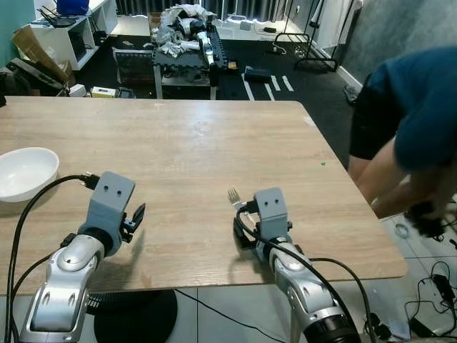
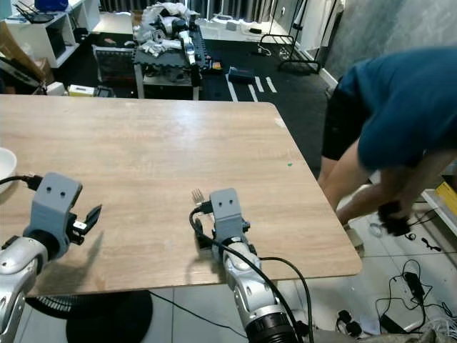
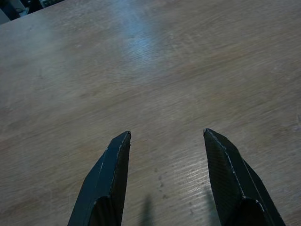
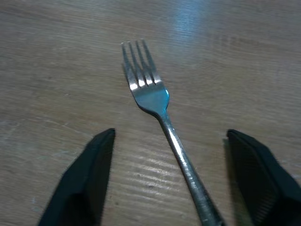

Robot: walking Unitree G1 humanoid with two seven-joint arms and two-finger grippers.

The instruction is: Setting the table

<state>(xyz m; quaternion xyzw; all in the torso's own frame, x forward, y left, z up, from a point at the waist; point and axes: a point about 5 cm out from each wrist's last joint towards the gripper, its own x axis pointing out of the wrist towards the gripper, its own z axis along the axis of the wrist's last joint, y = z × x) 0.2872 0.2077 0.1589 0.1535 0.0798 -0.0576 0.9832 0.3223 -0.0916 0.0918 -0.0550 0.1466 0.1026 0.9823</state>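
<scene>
Cluttered room: shelving and a heap of gear on dark floor mats beyond a bare wooden table [image 1: 200, 143], cables on the tiles at its near end.

Right gripper [image 4: 169, 179] low over the near edge of the table, fingers spread wide apart. A metal fork [image 4: 157, 113] lies flat on the wood, its handle running back between the two fingers and touching neither; its tines point away from the gripper toward the far side of the table. In the head view only the tines show past the wrist housing.

Left gripper [image 3: 167, 176] off to the other side, also near the front edge, fingers apart over bare wood, nothing between them.

A white bowl [image 1: 25, 171] sits just left of the left gripper and a little farther back, out at the table's left edge. It is far from the fork.

A person [image 1: 414, 121] in a blue shirt bends over past the table's right side, hands down at the floor cables, clear of both arms.

Step in hand, as I read it: the fork, either just laid down or about to be picked up; the open fingers fit both. If picking up, the next move calls for lowering onto the handle and closing squarely across it, as it is thin, flat and likely to slip. If released, lift straight back without nudging it.
</scene>
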